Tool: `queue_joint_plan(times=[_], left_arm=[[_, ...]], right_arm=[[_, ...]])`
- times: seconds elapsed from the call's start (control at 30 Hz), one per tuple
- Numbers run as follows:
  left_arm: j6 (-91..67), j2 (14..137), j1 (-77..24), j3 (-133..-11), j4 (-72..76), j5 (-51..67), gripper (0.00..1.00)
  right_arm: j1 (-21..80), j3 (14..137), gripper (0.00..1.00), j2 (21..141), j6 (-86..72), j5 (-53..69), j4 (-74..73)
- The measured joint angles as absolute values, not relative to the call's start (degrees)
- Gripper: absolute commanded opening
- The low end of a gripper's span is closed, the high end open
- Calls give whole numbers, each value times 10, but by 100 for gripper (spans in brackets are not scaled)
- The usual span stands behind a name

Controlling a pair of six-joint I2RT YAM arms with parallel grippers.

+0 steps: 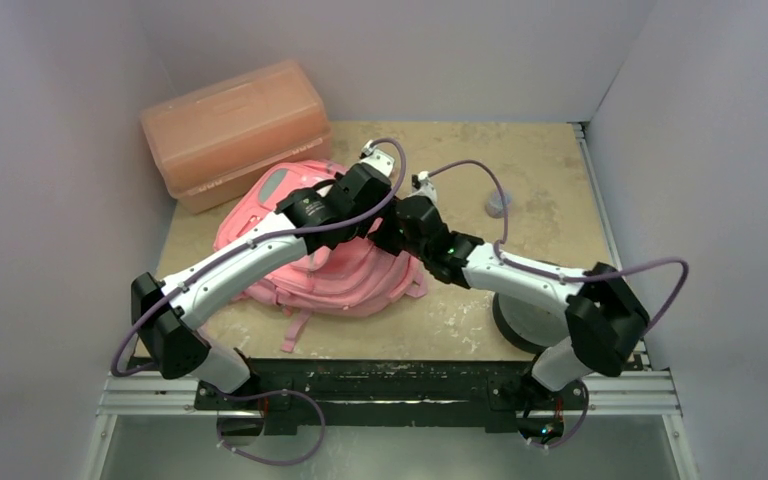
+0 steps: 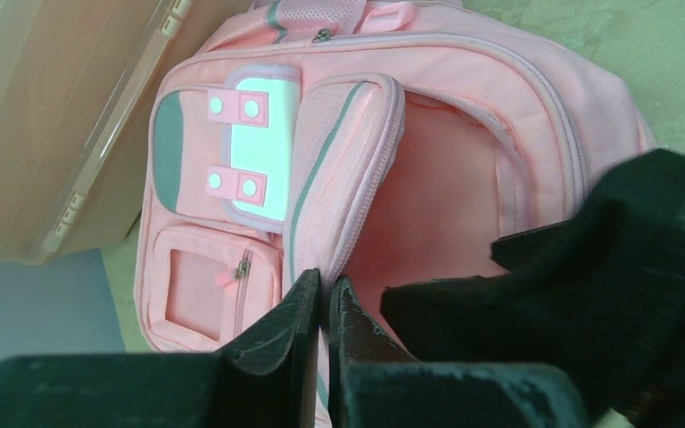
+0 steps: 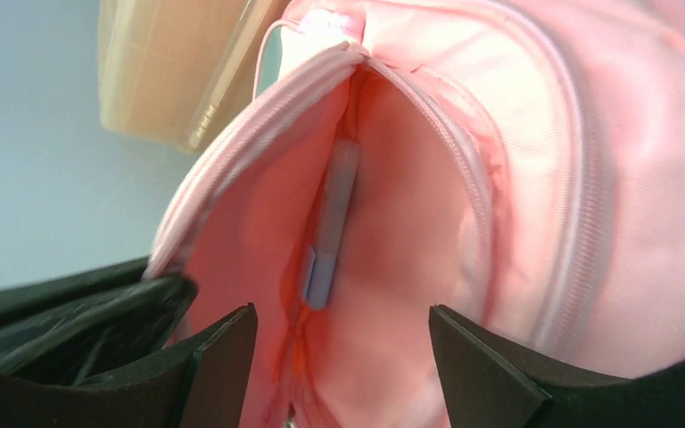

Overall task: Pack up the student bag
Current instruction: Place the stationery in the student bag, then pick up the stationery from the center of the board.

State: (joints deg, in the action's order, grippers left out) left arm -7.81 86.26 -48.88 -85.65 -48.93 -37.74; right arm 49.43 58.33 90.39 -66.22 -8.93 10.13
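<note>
Backpack fabric fills both wrist views: the student bag (image 1: pixel 345 280) lies flat on the tabletop (image 1: pixel 530 160), left of centre, with its top end just beside the salmon plastic box (image 1: pixel 235 125) in the far left corner. Both arms reach in over it from the near edge. The left claw (image 2: pixel 324 303) is pressed together on what looks like the edge of the front panel, and that pinch holds the main compartment gaping. The right claw (image 3: pixel 341 312) is spread wide with nothing between its fingers, and it sits right at the mouth of that compartment. The slit runs straight away from the right claw, so its fingers straddle the opening crosswise. A slim pale lilac item (image 3: pixel 332 223) lies inside the bag, lengthwise along the slit and ahead of the fingers, apart from both. The right arm is the nearer one to the opening and the free one. Anything more to pack would probably have to go in along that same line while the left pinch props the mouth.
</note>
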Motion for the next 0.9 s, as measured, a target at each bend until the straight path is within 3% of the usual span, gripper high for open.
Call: queue_joint_plan(times=[0.37,0.5,0.67,0.9], left_arm=[[-79,879,-489,-858,-489,-368,0],[-79,885,-489,-862,-491,-353,0],[-80,904,-489,-881,-507,-328,0],[-81,912,-489,-890,-521,-296,0]], right_arm=[[444,582,83,763,-491,-185,-176],[315,582,98,711,-449,-194,-243],[145,613,99,691,-414,-211,-323],[-58,697,99,774,-388,-171,-396]])
